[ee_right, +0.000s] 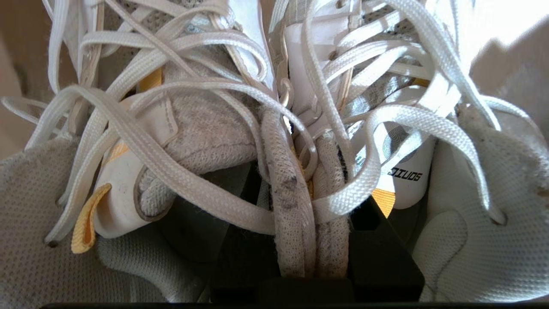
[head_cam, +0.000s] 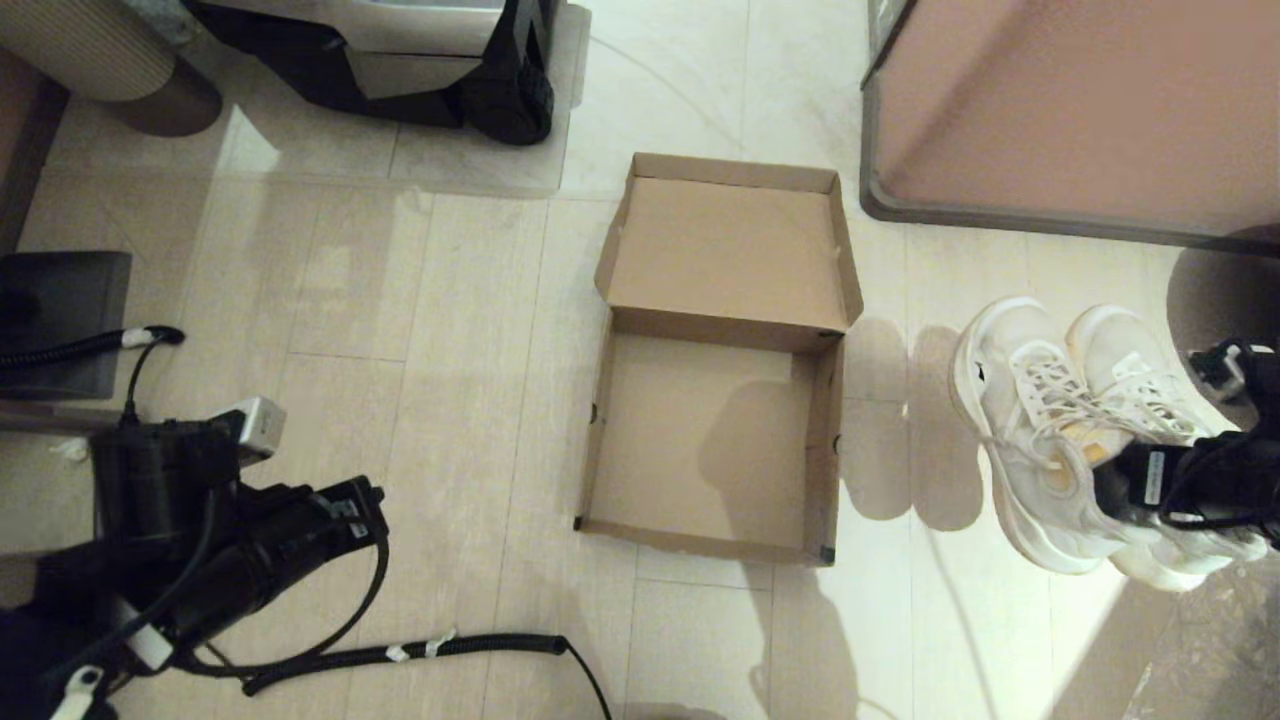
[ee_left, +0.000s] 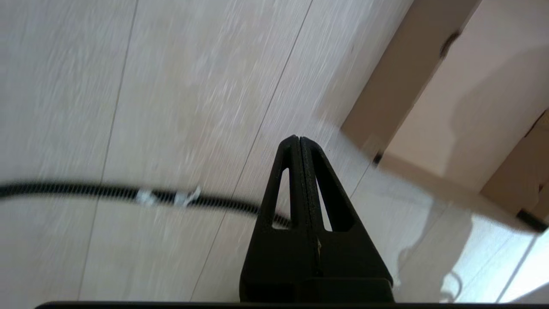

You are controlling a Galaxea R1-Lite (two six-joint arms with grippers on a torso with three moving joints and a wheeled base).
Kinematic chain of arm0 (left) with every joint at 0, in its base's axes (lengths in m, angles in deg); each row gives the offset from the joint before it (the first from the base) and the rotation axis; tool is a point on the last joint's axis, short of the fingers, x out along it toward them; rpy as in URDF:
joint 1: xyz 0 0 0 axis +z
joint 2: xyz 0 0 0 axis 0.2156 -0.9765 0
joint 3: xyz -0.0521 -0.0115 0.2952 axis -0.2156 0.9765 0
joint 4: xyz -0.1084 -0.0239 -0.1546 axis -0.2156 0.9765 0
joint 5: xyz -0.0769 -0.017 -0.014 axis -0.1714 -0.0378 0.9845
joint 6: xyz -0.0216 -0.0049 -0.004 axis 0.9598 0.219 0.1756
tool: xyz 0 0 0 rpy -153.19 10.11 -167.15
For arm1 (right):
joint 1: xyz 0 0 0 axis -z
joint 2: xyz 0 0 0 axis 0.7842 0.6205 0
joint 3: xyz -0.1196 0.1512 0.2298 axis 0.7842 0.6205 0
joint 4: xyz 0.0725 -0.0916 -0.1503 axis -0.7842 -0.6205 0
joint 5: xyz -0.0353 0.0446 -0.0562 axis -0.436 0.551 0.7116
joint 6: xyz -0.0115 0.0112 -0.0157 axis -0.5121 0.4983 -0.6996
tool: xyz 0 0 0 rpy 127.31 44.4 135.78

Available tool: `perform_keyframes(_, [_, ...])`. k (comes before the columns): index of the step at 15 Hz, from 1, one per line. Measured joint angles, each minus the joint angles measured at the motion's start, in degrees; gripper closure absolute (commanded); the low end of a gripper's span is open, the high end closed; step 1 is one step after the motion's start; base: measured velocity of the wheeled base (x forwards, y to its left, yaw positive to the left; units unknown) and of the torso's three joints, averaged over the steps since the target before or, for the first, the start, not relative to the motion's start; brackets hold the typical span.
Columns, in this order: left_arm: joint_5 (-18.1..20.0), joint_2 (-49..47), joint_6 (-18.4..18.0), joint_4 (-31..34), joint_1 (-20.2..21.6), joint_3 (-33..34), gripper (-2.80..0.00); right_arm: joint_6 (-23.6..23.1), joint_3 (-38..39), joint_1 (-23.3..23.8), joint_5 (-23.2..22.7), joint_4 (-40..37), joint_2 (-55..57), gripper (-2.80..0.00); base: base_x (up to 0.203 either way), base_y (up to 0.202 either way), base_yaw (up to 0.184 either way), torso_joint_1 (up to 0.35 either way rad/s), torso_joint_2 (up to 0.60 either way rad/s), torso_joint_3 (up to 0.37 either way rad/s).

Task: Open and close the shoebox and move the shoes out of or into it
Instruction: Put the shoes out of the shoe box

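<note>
The brown cardboard shoebox (head_cam: 700, 450) lies open and empty in the middle of the floor, its flap lid (head_cam: 725, 250) folded back on the far side. The pair of white mesh sneakers (head_cam: 1040, 400) is to the box's right, toes pointing away. My right gripper (head_cam: 1120, 480) is at their heels. In the right wrist view the right gripper (ee_right: 304, 201) has one finger inside each shoe and is shut on the two inner collars (ee_right: 291, 214) pressed together. The soles are off the floor. My left gripper (ee_left: 299, 139) is shut and empty, high above the floor at the near left (head_cam: 365, 500), well to the left of the box.
A large pinkish-brown cabinet with a grey rim (head_cam: 1080, 110) stands at the far right, close behind the shoes. A black corrugated cable (head_cam: 400, 655) runs across the near floor. A black and silver machine (head_cam: 420, 60) stands at the far left.
</note>
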Motion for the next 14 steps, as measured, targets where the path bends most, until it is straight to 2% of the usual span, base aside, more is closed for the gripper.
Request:
perform_keyframes(3, [0.06,2.00,0.14,-0.09,0.04,2.64,0.00,0.41,5.40,-0.09,3.36,0.27,-4.77,0.00,0.000,0.000,0.000,0.000,0.00,0.000])
perform_keyframes(9, [-0.05,4.67,-0.20,-0.06,0.05,4.90,0.00,0.73,7.81,-0.71,3.49,0.38,-7.62,0.00,0.000,0.000,0.000,0.000,0.00,0.000])
perform_keyframes(14, [-1.65,6.42,-0.37,-0.07,0.05,6.51,0.00,0.52,12.48,-0.82,3.12,0.16,-11.75,0.00,0.000,0.000,0.000,0.000,0.00,0.000])
